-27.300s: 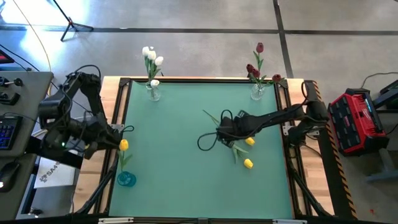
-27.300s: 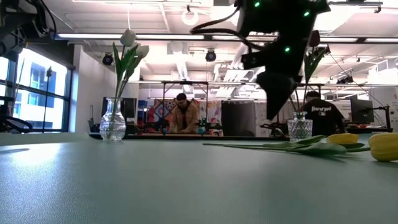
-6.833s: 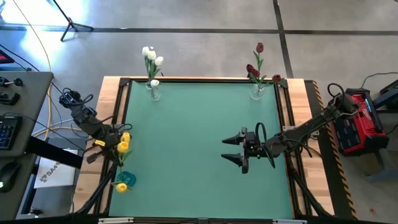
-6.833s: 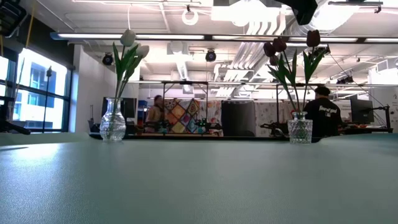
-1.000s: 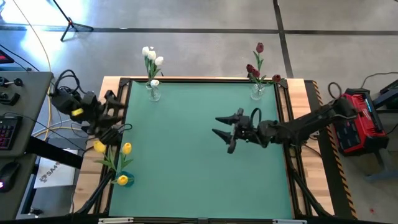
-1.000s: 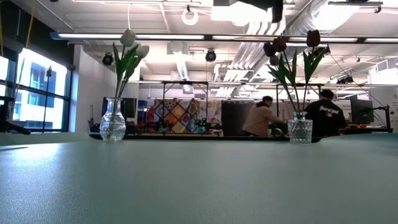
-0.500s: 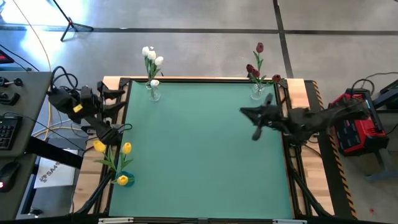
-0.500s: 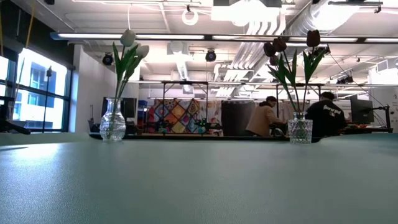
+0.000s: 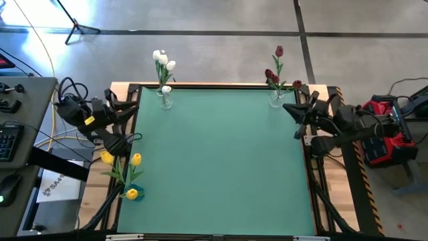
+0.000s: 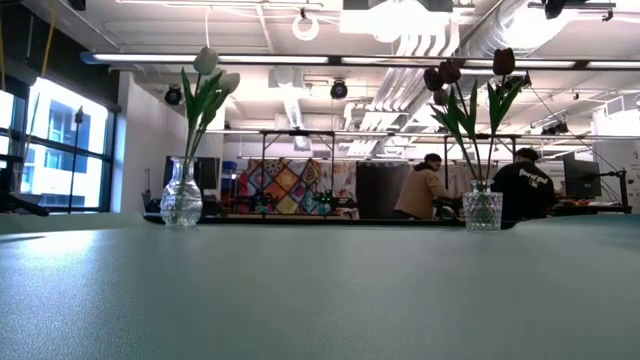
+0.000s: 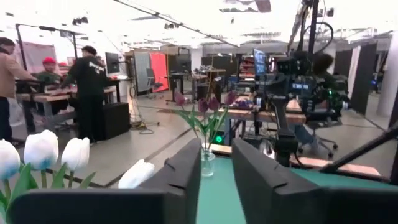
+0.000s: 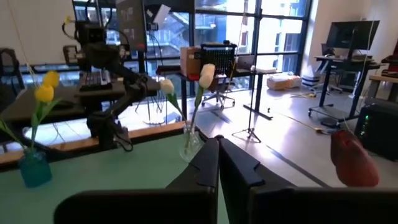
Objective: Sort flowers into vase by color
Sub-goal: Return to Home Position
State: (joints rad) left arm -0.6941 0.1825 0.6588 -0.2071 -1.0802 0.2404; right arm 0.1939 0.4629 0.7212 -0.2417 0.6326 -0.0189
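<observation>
White flowers point(image 9: 162, 60) stand in a clear vase point(image 9: 164, 99) at the table's far left. Dark red flowers point(image 9: 274, 75) stand in a clear vase point(image 9: 277, 99) at the far right. Yellow flowers point(image 9: 136, 159) stand in a blue vase point(image 9: 134, 193) at the near left edge. My left gripper point(image 9: 126, 104) hovers over the left edge, level, its fingers point(image 11: 186, 168) a little apart with nothing between them. My right gripper point(image 9: 287, 108) hovers by the right edge near the red flowers' vase, shut and empty point(image 12: 219, 144).
A red toolbox point(image 9: 382, 130) sits off the table's right side and a desk with a keyboard point(image 9: 7, 140) off its left. People point(image 10: 425, 190) stand at benches in the room behind. The green mat's middle point(image 9: 214, 161) holds nothing.
My right gripper has shut and drawn back from the middle of the mat toward the table's right edge and far corner, rising a lot, with nothing in it. My left gripper has stayed at the left edge and rolled at the wrist.
</observation>
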